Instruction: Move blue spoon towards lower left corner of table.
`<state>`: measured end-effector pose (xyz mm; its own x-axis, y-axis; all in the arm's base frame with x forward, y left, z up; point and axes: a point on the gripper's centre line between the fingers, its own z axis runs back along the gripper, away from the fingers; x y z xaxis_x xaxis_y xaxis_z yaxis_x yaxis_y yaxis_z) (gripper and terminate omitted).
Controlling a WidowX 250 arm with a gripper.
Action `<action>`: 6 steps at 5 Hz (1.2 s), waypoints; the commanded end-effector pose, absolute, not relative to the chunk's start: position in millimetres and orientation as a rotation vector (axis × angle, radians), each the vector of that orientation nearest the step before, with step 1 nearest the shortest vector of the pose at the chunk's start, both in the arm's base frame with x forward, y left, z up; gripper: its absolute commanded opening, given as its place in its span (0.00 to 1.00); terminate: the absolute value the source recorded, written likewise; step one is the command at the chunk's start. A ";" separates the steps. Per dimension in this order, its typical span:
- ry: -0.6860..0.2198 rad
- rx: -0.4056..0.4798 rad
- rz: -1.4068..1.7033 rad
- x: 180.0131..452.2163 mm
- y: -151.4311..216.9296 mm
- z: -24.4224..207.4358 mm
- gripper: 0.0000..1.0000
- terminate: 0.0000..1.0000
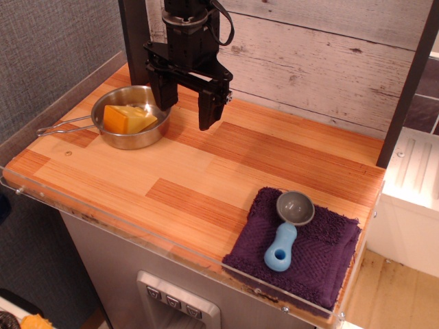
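The blue spoon lies on a purple towel at the front right of the table. Its grey bowl points toward the back and its light-blue handle with a hole points toward the front edge. My black gripper hangs over the back left part of the table, far from the spoon. Its two fingers stand apart and hold nothing.
A steel pan with a long handle sits at the back left and holds a yellow-orange cheese wedge. It is right next to my left finger. A white plank wall stands behind, and a dark post rises at the right.
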<state>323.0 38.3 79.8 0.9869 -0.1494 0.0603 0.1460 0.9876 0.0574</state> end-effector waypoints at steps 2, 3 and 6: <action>-0.075 0.064 -0.166 317.7 12.6 80.3 1.00 0.00; -0.115 0.085 -0.225 304.6 -33.4 91.1 1.00 0.00; -0.104 -0.005 -0.161 257.7 -116.1 65.4 1.00 0.00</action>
<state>255.3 -112.3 55.5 0.9862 -0.1472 0.0756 0.1468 0.9891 0.0113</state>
